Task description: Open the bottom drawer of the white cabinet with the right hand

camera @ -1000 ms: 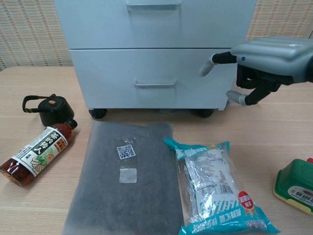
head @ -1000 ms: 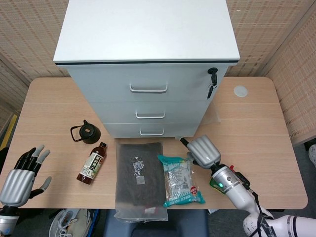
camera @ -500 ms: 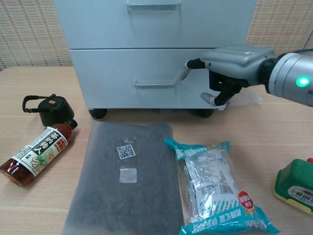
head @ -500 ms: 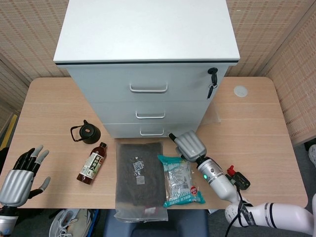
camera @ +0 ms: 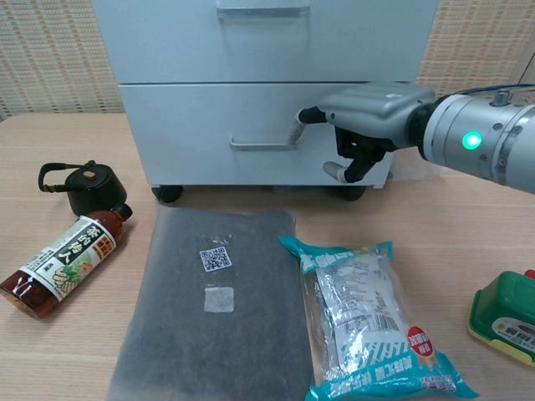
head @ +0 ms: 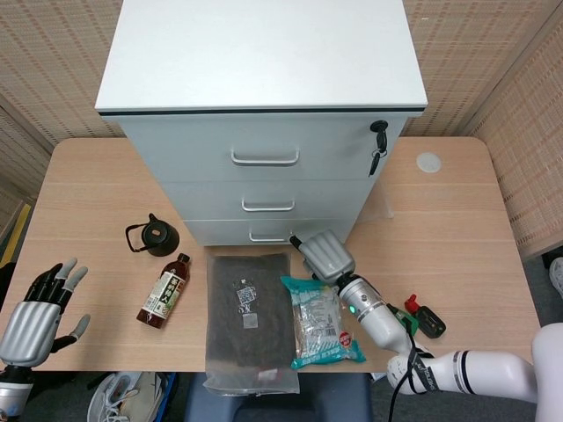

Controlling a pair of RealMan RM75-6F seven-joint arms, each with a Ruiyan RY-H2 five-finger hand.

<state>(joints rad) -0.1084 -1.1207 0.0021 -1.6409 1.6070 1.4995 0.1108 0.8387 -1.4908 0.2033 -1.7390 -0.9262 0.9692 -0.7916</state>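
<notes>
From the head view, the white cabinet [head: 261, 114] stands at the back middle of the desk [head: 457, 229], and its bottom drawer [head: 268, 232] is closed, low against the desk top. The right hand [head: 323, 255] is at that drawer's right end, one finger reaching toward the handle [head: 270, 236]; it grips nothing, and I cannot tell from here whether the tip touches the handle. The left hand [head: 40, 309] rests far off at the desk's left front corner, fingers spread and empty. Room to pull is tight: a grey pouch [head: 249, 318] and a snack bag [head: 322, 320] lie just in front of the drawer, so the opening drawer or the retreating hand might push them. A bottle [head: 164, 291] and a small black kettle [head: 156, 236] sit left, clear of the path. In the chest view, the right hand [camera: 368, 117] has one finger [camera: 298, 130] out at the handle's [camera: 266, 144] right end while the rest curl under, holding nothing. The likely failure is a slip: a single fingertip hooked at the very end of a slim bar could slide off, or pull the drawer [camera: 251, 134] askew so that it binds. The cabinet is on casters [camera: 167, 194], so a hard tug may roll it forward instead.
</notes>
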